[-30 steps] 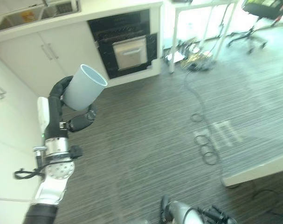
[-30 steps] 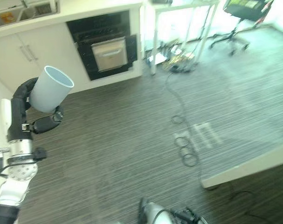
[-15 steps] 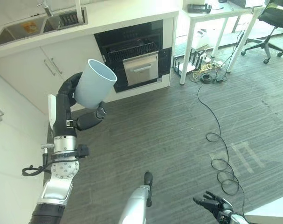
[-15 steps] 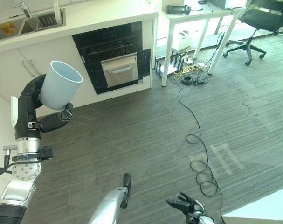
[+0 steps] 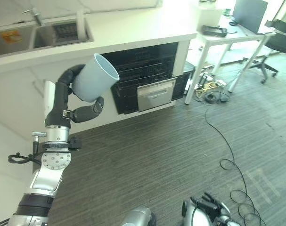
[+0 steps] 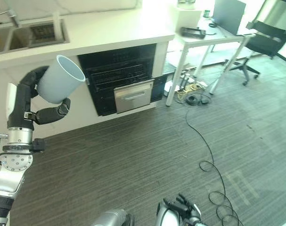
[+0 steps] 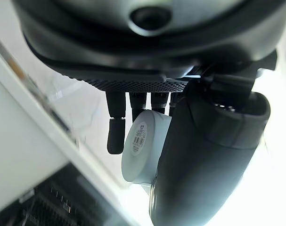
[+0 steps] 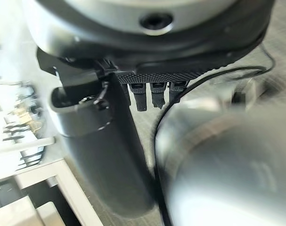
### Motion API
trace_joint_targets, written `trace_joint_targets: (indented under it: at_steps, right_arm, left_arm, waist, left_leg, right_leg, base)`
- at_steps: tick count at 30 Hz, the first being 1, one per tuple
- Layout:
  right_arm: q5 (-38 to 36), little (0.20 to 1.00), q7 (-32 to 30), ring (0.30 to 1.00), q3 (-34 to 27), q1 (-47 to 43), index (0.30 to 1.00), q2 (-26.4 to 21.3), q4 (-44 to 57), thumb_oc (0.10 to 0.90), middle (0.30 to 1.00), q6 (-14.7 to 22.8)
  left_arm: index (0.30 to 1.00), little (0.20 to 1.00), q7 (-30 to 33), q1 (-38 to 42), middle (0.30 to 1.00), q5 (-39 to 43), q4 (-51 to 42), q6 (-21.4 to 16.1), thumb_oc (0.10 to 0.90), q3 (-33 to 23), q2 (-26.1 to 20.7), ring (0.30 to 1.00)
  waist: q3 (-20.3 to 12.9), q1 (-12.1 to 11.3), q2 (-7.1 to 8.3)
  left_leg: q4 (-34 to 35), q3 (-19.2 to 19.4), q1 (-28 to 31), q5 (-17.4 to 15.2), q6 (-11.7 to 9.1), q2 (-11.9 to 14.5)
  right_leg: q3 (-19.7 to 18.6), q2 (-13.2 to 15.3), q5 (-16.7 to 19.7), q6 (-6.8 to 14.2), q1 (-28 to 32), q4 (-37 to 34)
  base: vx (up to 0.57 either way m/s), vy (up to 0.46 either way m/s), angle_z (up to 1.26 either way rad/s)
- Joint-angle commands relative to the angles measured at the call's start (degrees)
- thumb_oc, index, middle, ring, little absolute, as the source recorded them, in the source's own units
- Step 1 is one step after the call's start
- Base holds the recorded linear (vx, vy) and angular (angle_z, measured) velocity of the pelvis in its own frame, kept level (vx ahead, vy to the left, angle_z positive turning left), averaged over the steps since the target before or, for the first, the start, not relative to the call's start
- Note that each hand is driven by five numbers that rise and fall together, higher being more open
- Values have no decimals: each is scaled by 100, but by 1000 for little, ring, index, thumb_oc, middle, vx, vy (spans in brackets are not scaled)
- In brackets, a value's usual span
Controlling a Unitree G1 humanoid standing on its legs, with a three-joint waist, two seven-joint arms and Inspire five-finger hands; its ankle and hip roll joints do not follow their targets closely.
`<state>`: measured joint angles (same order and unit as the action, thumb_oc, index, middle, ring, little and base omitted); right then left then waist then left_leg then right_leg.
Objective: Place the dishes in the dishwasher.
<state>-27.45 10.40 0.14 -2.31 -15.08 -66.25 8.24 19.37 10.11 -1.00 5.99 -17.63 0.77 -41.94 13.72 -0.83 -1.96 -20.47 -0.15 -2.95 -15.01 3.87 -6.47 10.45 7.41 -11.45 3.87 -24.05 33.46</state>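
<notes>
Before the open dishwasher (image 5: 143,80), left hand (image 5: 81,113) fingers (image 7: 115,136) clasp a cup (image 5: 94,78).

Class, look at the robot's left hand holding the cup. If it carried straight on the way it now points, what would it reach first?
The left hand, curled round the cup, points up and ahead toward the counter over the open dishwasher. It would probably meet the counter's front edge first, though depth is hard to judge.
</notes>
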Motion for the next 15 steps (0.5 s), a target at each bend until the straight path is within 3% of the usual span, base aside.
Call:
trace_joint_targets:
  at_steps: [1, 3, 4, 5, 6, 8, 9, 10, 11, 13, 14, 15]
  right_arm:
    - [-33, 900, -65, 900, -102, 55, 900, -169, -522, 800, 900, -113]
    - [-164, 900, -6, 900, -221, 94, 900, -236, -741, 800, 900, -171]
    - [-178, 900, -19, 900, -208, 80, 900, -268, -761, 800, 900, -147]
    - [-224, 900, 27, 900, -181, 54, 900, -325, -748, 800, 900, -96]
    - [-267, 900, 89, 900, -146, 28, 900, -389, -733, 800, 900, -51]
    - [-272, 900, 155, 900, -102, -10, 900, -451, -709, 800, 900, 24]
    - [-366, 900, 286, 900, -119, -84, 900, -516, -688, 800, 900, 74]
    - [-350, 900, 315, 900, -116, -102, 900, -521, -684, 800, 900, 66]
    - [-270, 900, 331, 900, -72, -136, 900, -508, -650, 800, 900, 42]
    - [-232, 900, 312, 900, -15, -151, 900, -506, -632, 800, 900, 12]
    - [-241, 900, 207, 900, 78, -148, 900, -458, -667, 800, 900, -23]
    - [-234, 900, 185, 900, 85, -148, 900, -446, -667, 800, 900, -33]
  left_arm:
    - [300, 300, 588, 534, 300, -9, -890, -605, 400, -398, -125, 300]
    - [300, 300, 667, 450, 300, -136, -914, -571, 400, -410, -16, 300]
    - [300, 300, 741, 361, 300, -315, -1041, -510, 400, -405, 124, 300]
    - [300, 300, 778, 355, 300, -401, -1133, -472, 400, -418, 163, 300]
    - [300, 300, 766, 364, 300, -415, -1231, -396, 400, -468, 176, 300]
    - [300, 300, 699, 371, 300, -334, -1303, -324, 400, -563, 153, 300]
    - [300, 300, 539, 414, 300, -194, -1258, -276, 400, -699, 1, 300]
    - [300, 300, 525, 401, 300, -204, -1243, -270, 400, -731, -26, 300]
    - [300, 300, 561, 349, 300, -263, -1227, -260, 400, -783, -80, 300]
    - [300, 300, 631, 314, 300, -320, -1245, -250, 400, -787, -112, 300]
    - [300, 300, 720, 293, 300, -455, -1292, -202, 400, -767, -31, 300]
    - [300, 300, 740, 289, 300, -486, -1286, -210, 400, -758, -12, 300]
  waist:
    - [-217, 88, 20]
    - [-352, 100, 51]
    - [-422, 41, 66]
    - [-439, -11, 86]
    - [-401, -87, 166]
    - [-339, -165, 218]
    - [-275, -319, 191]
    - [-273, -352, 184]
    - [-264, -422, 167]
    - [-227, -494, 147]
    - [-165, -603, 24]
    - [-171, -616, 19]
  left_leg:
    - [328, -283, 315, -342, -16, 274]
    - [328, -411, 618, -471, -185, 368]
    - [328, -347, 809, -209, -335, 551]
    - [328, -293, 949, 406, -469, 641]
    - [-189, -203, 748, 992, -569, 627]
    - [-1086, -60, 226, 1145, -579, 583]
    - [-1207, -24, -339, 946, -482, 339]
    - [-1033, -36, -334, 875, -451, 254]
    - [-365, -57, -245, 812, -406, 110]
    - [328, -37, -308, 960, -446, 6]
    - [328, 138, -1096, 1067, -542, -64]
    - [328, 177, -1170, 1087, -544, -69]
  right_leg:
    - [-124, -81, 873, 615, 780, -1627]
    - [-287, -233, 752, 457, 1026, -1627]
    - [-304, -261, 525, 301, 1281, -1627]
    - [-385, -298, 351, 211, 1450, -1627]
    - [-461, -296, 223, 134, 1635, -1627]
    - [-497, -296, 128, 46, 1823, -1627]
    - [-451, -393, 22, -1, 1976, -1627]
    - [-465, -418, 6, 11, 1990, -1627]
    - [-527, -491, -66, 33, 2046, -1627]
    - [-557, -563, -170, 49, 2148, -1627]
    - [-510, -703, -291, 63, 2330, -1627]
    - [-488, -704, -299, 64, 2341, -1627]
  base:
    - [732, -298, 73]
    - [776, -275, 33]
    - [716, -237, 25]
    - [551, -213, 36]
    - [355, -180, 42]
    - [289, -152, -28]
    - [331, -97, -41]
    - [410, -21, -31]
    - [287, 67, -47]
    - [343, 139, -92]
    - [310, 167, -112]
    - [305, 190, -113]
